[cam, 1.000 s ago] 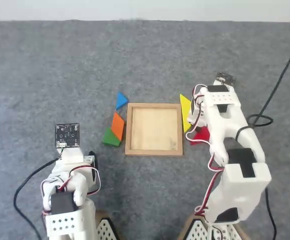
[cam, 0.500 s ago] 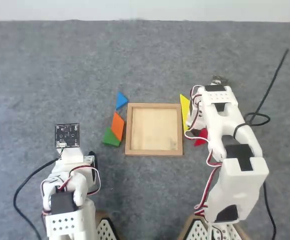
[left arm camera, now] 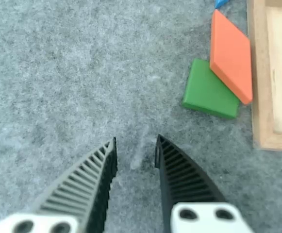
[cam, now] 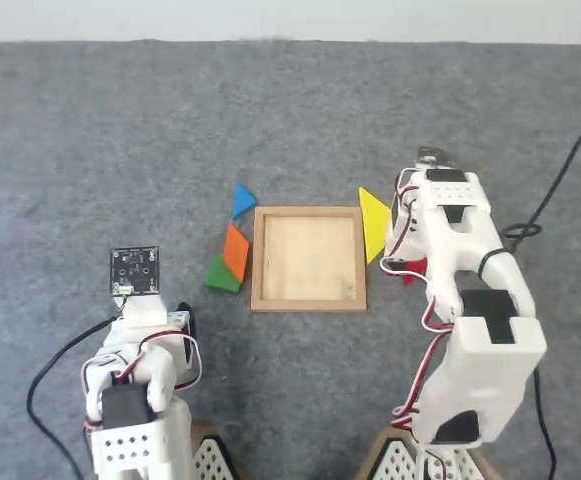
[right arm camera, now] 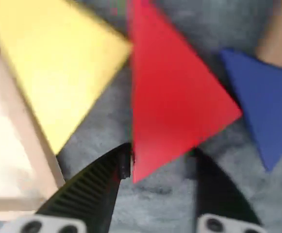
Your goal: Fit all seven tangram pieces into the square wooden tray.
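Flanking tray (cam: 308,304), orange piece (cam: 235,252), yellow triangle (cam: 374,222) (outside)

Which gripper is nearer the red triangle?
Right. The right gripper sits at the red triangle, its tip between the jaws; the left gripper hangs over carpet across the tray, near the green piece.

White shells, black servo blocks (cam: 482,303) and red-and-white wires (cam: 429,325) make up the left arm (cam: 132,445) and right arm (cam: 470,385); the left gripper (left arm camera: 135,158) and right gripper (right arm camera: 158,158) have black ribbed fingers (left arm camera: 179,177) on white screw-holed bases.
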